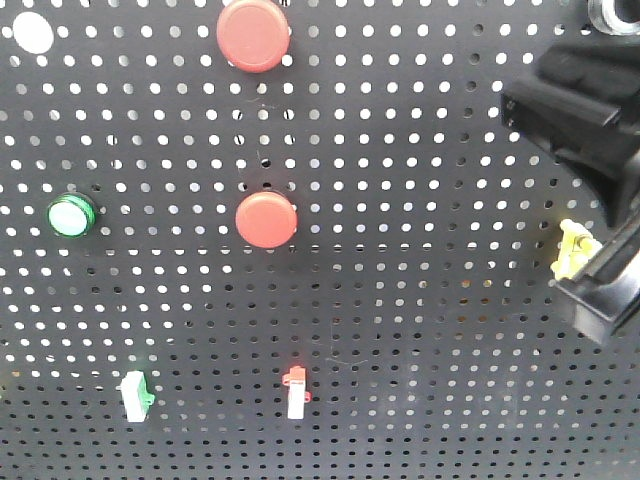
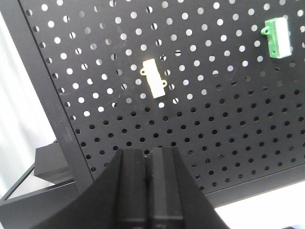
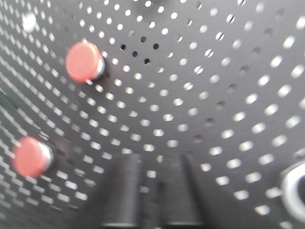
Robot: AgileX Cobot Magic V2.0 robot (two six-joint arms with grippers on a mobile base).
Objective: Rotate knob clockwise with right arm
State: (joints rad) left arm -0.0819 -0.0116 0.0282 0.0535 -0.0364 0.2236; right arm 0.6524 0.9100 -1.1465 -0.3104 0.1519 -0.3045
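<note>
The knob (image 1: 612, 14) is a round black piece with a pale ring, cut off by the top right corner of the front view. It appears again as a blurred ring at the right edge of the right wrist view (image 3: 295, 191). My right gripper (image 3: 155, 160) points at the black pegboard (image 3: 200, 71), left of the knob and not touching it. Its fingers stand slightly apart with board holes showing between them and nothing held. The right arm's black body (image 1: 565, 110) fills the right side of the front view, below the knob. My left gripper (image 2: 148, 153) is shut and empty, low at the board's bottom corner.
On the pegboard (image 1: 420, 300) are two red push-buttons (image 1: 252, 35) (image 1: 266, 219), a green-rimmed button (image 1: 72, 215), a white disc (image 1: 32, 31), a green switch (image 1: 135, 394), a red switch (image 1: 296, 391) and a yellow switch (image 1: 573, 247) beside the right arm. A pale switch (image 2: 154, 78) sits above the left gripper.
</note>
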